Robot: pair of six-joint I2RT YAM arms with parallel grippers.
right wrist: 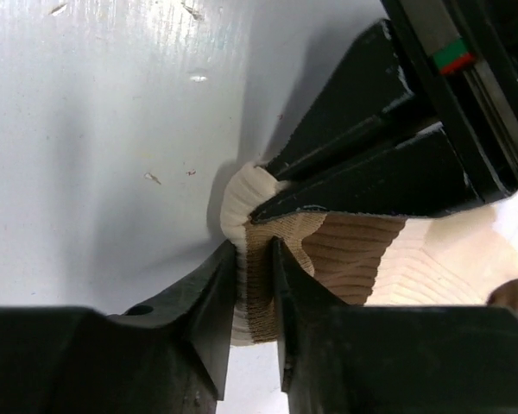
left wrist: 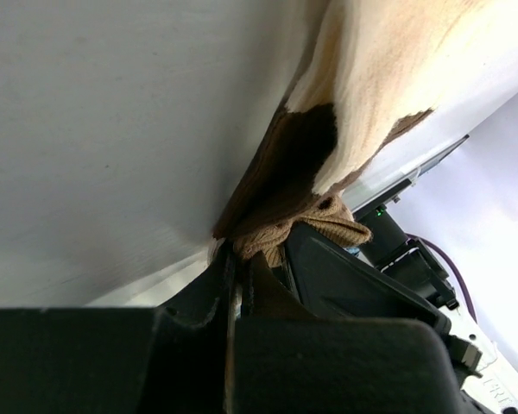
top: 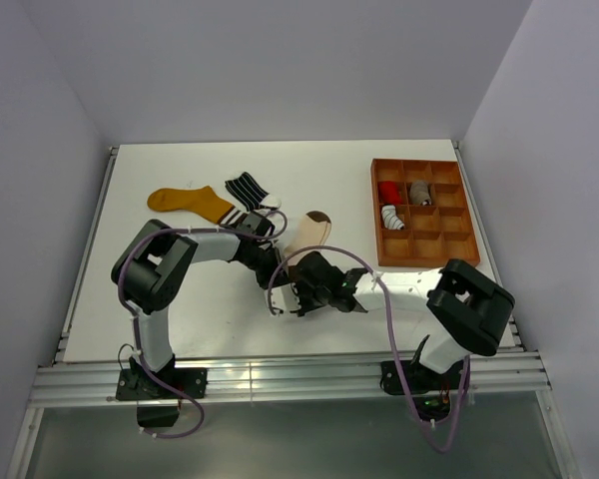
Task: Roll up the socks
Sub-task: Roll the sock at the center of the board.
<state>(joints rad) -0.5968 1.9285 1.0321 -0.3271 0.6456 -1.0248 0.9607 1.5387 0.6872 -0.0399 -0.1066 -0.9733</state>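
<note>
A cream sock with a brown toe and heel [top: 309,234] lies at the table's middle, its near end at both grippers. My left gripper [top: 276,271] is shut on the sock's tan cuff [left wrist: 306,226]; the cream body [left wrist: 380,78] stretches away from it. My right gripper [top: 301,295] is closing on the ribbed cuff edge [right wrist: 255,285], right beside the left fingers [right wrist: 363,185]. A mustard-yellow sock [top: 190,204], a black sock with white stripes [top: 247,187] and a white sock with black stripes [top: 248,222] lie at the back left.
An orange-brown compartment tray [top: 423,211] stands at the back right, holding a red roll [top: 387,193], a grey-brown roll [top: 419,191] and a white striped roll [top: 392,218]. The left arm reaches over the striped socks.
</note>
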